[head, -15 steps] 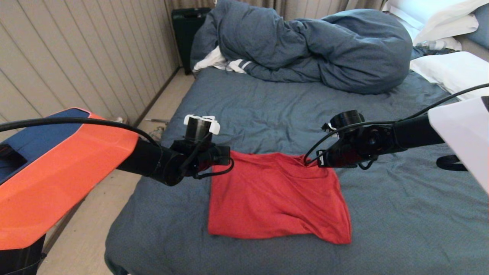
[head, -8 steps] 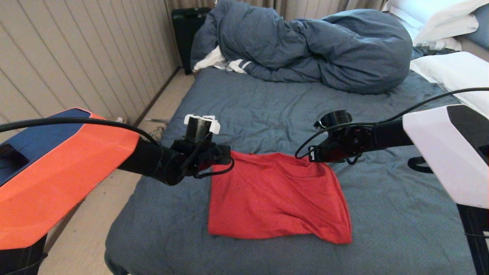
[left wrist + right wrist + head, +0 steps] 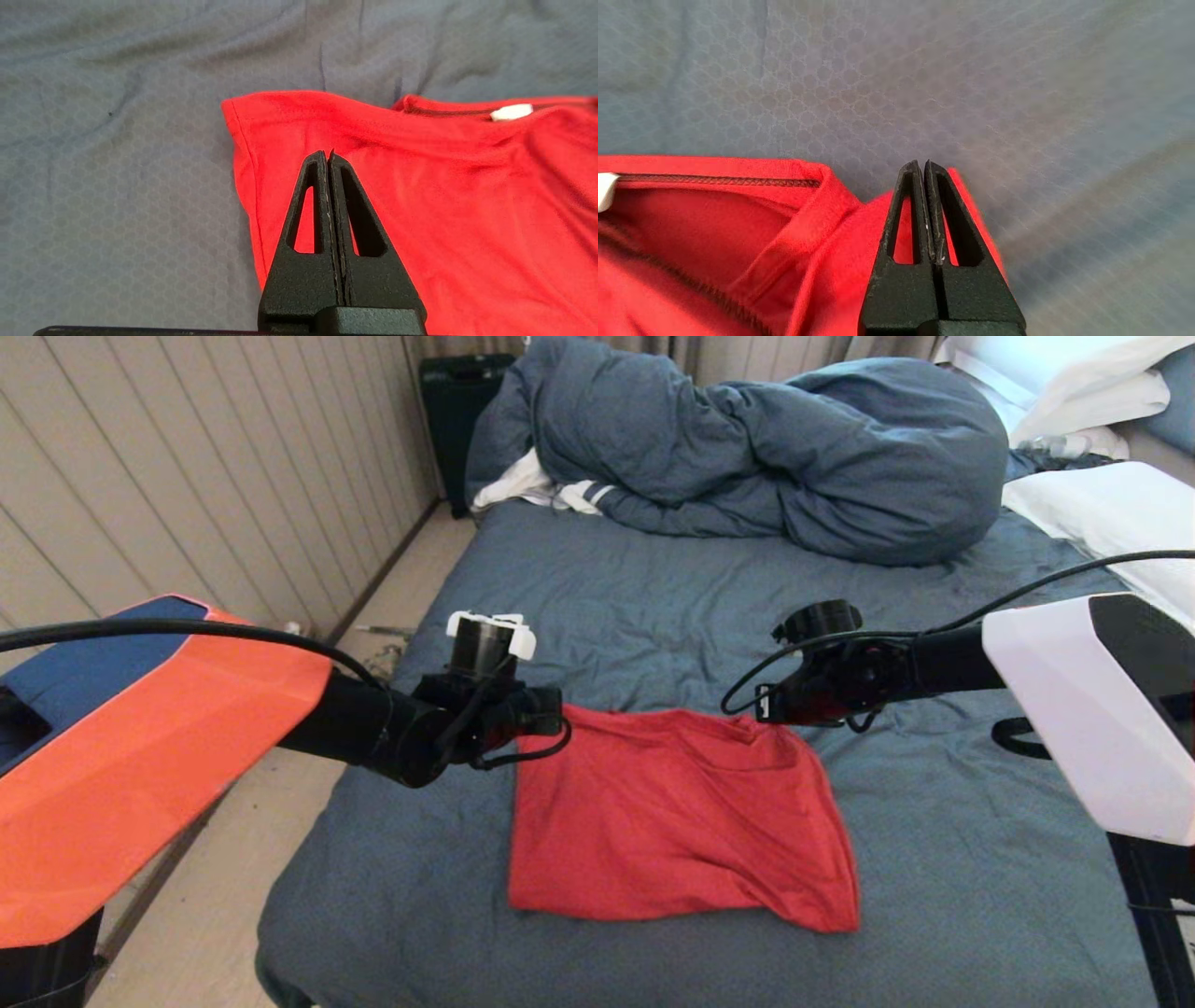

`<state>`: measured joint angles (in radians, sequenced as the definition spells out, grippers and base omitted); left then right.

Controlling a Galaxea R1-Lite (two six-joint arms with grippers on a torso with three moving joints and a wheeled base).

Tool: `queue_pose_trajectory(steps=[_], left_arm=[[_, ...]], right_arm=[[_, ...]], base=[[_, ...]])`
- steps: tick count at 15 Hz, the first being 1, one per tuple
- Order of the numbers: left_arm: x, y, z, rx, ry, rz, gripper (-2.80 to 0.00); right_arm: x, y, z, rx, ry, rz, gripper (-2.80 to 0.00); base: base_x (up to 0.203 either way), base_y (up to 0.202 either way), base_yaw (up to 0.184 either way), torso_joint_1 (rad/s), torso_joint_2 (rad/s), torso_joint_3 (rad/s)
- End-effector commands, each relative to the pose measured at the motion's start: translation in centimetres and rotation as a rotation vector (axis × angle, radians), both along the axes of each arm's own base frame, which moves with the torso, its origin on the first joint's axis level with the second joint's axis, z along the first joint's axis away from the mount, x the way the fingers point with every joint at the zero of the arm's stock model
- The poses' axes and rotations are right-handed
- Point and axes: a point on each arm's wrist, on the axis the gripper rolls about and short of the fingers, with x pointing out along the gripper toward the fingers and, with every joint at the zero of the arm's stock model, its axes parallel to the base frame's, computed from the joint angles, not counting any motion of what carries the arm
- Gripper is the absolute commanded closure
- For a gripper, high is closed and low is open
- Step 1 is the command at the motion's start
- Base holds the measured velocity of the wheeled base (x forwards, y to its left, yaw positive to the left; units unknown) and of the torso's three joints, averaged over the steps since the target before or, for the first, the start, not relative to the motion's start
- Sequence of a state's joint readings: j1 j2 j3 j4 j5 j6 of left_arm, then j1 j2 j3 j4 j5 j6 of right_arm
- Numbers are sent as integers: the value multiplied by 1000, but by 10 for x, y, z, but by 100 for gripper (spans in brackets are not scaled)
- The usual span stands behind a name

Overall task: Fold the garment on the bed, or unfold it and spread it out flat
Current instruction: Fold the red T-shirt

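The red garment [image 3: 672, 821] lies folded in a rough rectangle on the bed [image 3: 653, 588], plain side up, its lettering hidden. My left gripper [image 3: 553, 709] hovers at its far left corner, shut, with nothing between the fingers. In the left wrist view that gripper [image 3: 328, 154] points over the garment [image 3: 444, 210] near its hemmed edge. My right gripper [image 3: 761, 711] is at the far right corner, also shut and empty. The right wrist view has its tips [image 3: 923, 163] over the corner of the garment [image 3: 714, 242], beside the collar [image 3: 803, 224].
A bunched blue-grey duvet [image 3: 747, 457] fills the far end of the bed, with a white striped cloth [image 3: 560, 495] beside it and white pillows [image 3: 1092, 504] at the right. A panelled wall [image 3: 187, 476], a strip of floor [image 3: 411, 579] and a dark box [image 3: 453, 411] lie left.
My right gripper has moved farther away and slightly left along the garment's far edge, and the cloth's far right corner lies as it did before. The left arm has stayed put.
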<state>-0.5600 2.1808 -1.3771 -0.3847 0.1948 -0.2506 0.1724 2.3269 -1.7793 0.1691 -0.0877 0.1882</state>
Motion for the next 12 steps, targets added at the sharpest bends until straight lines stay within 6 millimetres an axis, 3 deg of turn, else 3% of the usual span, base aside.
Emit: queue_pose_trajectory(steps=[1,5,10,12], left_arm=[[-4,3,11,-15,-18,3,0],[-19,13,24,-15,-16,6,0],[-34,37,20,-32,56,55,0],[-42,45,21,-35,69,61,0]], right_arm=[[-13,-2,26,9,-42,0,0],[-47,-11,59,9,-67,-4,0],[-69,-32,23,-5,123,-44,0],[-80,-35,22,10,186,-60,0]], base=[[0,0,0,0,0,0],[0,0,0,0,0,0],[0,0,0,0,0,0],[0,0,0,0,0,0]])
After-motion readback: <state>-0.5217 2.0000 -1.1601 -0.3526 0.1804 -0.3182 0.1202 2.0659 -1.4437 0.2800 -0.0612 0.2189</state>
